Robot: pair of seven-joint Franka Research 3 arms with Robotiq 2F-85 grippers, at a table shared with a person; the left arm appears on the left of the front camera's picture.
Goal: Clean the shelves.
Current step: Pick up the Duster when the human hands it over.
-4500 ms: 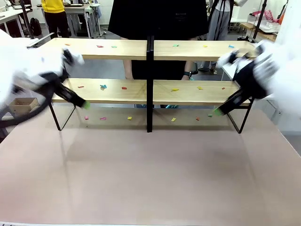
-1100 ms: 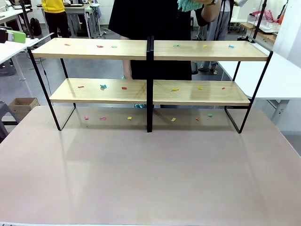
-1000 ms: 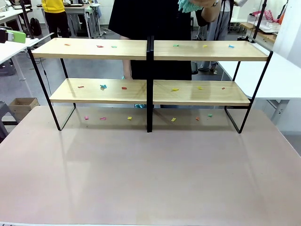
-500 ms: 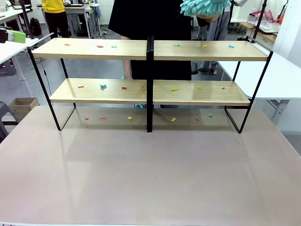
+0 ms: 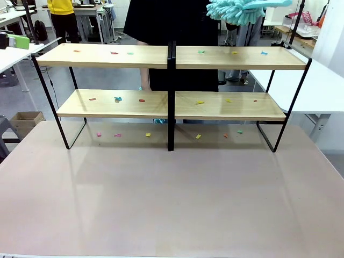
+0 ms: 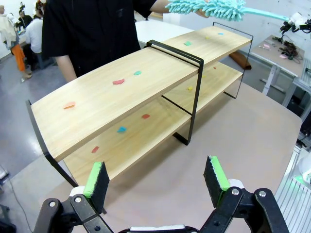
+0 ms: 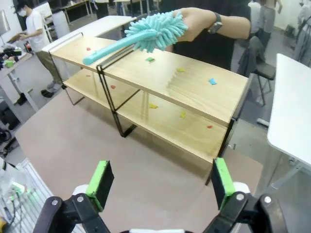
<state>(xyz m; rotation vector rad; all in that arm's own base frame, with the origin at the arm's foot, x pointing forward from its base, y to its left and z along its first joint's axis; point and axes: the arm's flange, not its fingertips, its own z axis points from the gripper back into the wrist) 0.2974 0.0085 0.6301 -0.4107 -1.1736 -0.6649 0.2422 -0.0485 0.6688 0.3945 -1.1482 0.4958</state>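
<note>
The shelves (image 5: 107,56) stand across the far half of the table, two tiers of light wood on a black frame with a central post (image 5: 171,97). Small coloured scraps (image 5: 115,99) dot both boards and the tabletop under them. A person behind holds a teal fluffy duster (image 5: 236,9) above the right upper board. The shelves (image 6: 121,92) and duster (image 6: 204,7) appear in the left wrist view, beyond my open left gripper (image 6: 156,177). In the right wrist view my right gripper (image 7: 163,182) is open, well short of the shelves (image 7: 194,87) and the duster (image 7: 155,31) in the person's hand (image 7: 197,22).
The pinkish-beige tabletop (image 5: 172,199) spreads wide in front of the rack. White tables (image 5: 322,86) stand at the right and at the left (image 5: 11,56). A cardboard box (image 5: 27,121) sits on the floor at the left. Other people stand far behind.
Both arms have pulled back, leaving only the tip of my left gripper in the front view. The person has brought the teal duster down and over the right upper board, its handle now pointing right.
</note>
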